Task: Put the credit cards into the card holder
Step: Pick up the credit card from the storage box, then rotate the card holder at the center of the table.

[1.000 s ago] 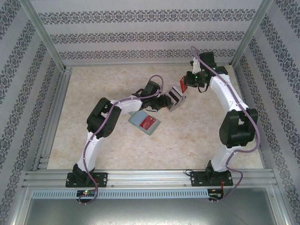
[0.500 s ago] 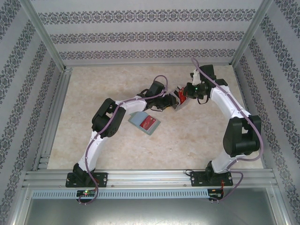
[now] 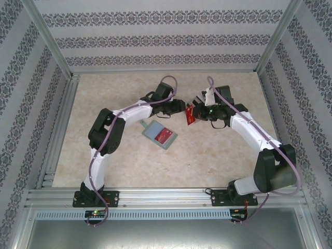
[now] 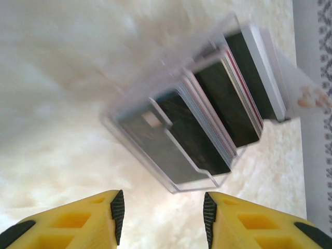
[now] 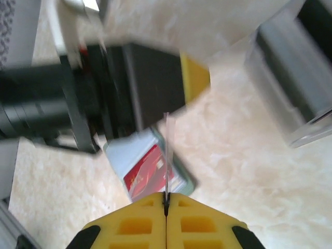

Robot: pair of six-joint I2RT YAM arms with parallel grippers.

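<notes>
The card holder [image 3: 158, 134] lies open on the table, pale green with a red card in one pocket; the right wrist view has it [image 5: 124, 155] just beyond my fingertips. My right gripper [image 3: 191, 115] [image 5: 166, 199] is shut on a thin credit card [image 5: 167, 150], seen edge-on there and red-faced from above. It hangs beyond the holder's far right edge. My left gripper [image 3: 180, 106] [image 4: 163, 215] is open and holds nothing. It hovers close to a clear box [image 4: 155, 155] that holds several dark credit cards [image 4: 218, 104] standing on edge.
The clear box [image 5: 290, 88] sits to the right in the right wrist view, and the left gripper's dark body [image 5: 145, 88] is close ahead. Patterned walls and metal rails surround the beige table [image 3: 218, 155]. Both grippers are nearly touching at mid-table.
My right gripper has moved left and nearer with the card, coming toward the holder. The left gripper has shifted slightly away and its arm has swung.
</notes>
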